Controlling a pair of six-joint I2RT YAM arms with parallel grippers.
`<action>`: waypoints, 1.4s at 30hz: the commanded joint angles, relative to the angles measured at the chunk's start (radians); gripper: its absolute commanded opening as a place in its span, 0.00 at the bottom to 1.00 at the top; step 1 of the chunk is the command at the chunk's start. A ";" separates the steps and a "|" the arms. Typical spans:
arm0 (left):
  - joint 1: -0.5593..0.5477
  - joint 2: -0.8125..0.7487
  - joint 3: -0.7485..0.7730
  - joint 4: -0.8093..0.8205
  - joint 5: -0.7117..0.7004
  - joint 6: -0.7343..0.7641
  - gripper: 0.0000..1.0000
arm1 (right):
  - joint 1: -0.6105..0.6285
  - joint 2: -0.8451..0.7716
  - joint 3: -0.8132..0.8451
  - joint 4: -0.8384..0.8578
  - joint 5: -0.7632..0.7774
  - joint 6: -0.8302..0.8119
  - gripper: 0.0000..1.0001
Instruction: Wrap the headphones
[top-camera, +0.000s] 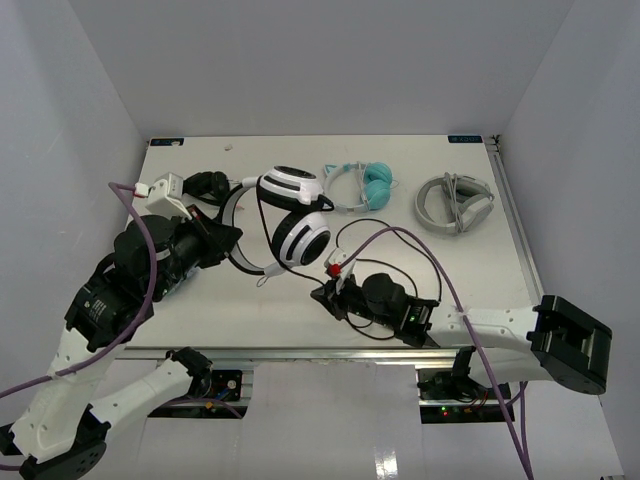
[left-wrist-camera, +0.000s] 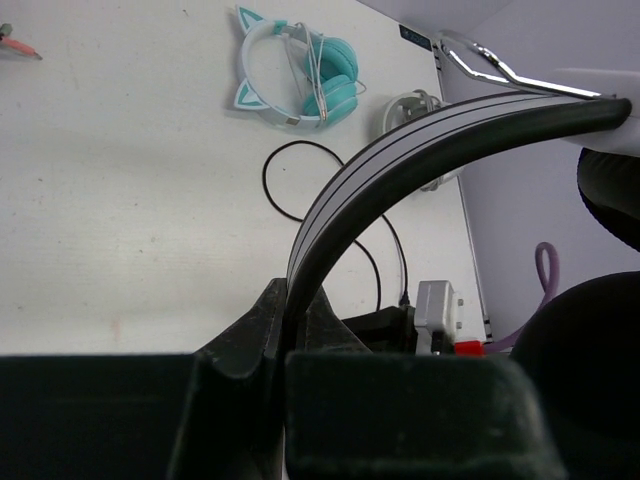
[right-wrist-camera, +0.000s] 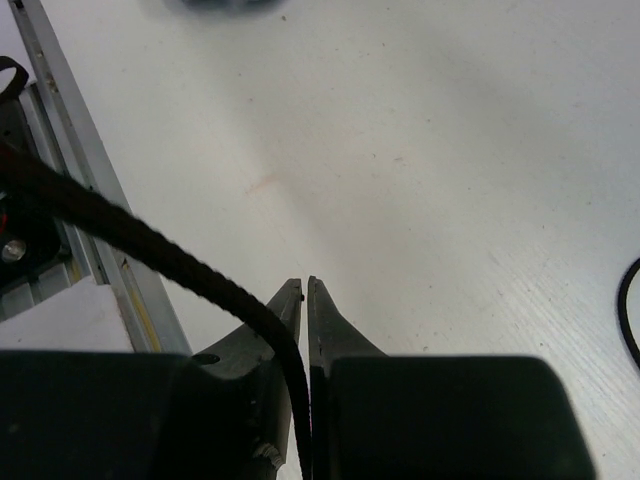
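1. Nearest the bases, check the right gripper (right-wrist-camera: 305, 290). Its fingers are pressed together on the cable (right-wrist-camera: 150, 250), which enters from the left and disappears between the tips. No gap shows beyond the cable's own thickness. This grip probably gives you the free run of cable to lead around the headphones (top-camera: 300, 238).

2. Check the left gripper (left-wrist-camera: 293, 300). It is clamped across the headband (left-wrist-camera: 400, 150), one finger on each face, and the band arcs up and away to the right. This hold appears to anchor the set so that it cannot slide while the cable is pulled.

3. Locate the headphones at mid-table (top-camera: 260, 320), between the two grippers, with the ear cups beside each other. Loose cable lies in loops on the surface near the right gripper. Judge the wrap as already begun.

4. Note the far row: black headphones (top-camera: 208, 184), teal headphones (top-camera: 375, 185) and grey headphones (top-camera: 455, 203). Neither gripper touches them.
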 joint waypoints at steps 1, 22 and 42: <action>0.004 -0.024 0.053 0.087 0.056 -0.056 0.00 | 0.000 0.058 -0.017 0.142 0.034 -0.056 0.12; 0.004 -0.079 0.014 0.068 0.419 0.053 0.00 | -0.205 0.064 -0.019 0.216 -0.065 -0.066 0.11; 0.004 -0.028 -0.062 -0.044 0.554 0.414 0.00 | -0.427 0.005 0.208 -0.130 -0.338 -0.069 0.08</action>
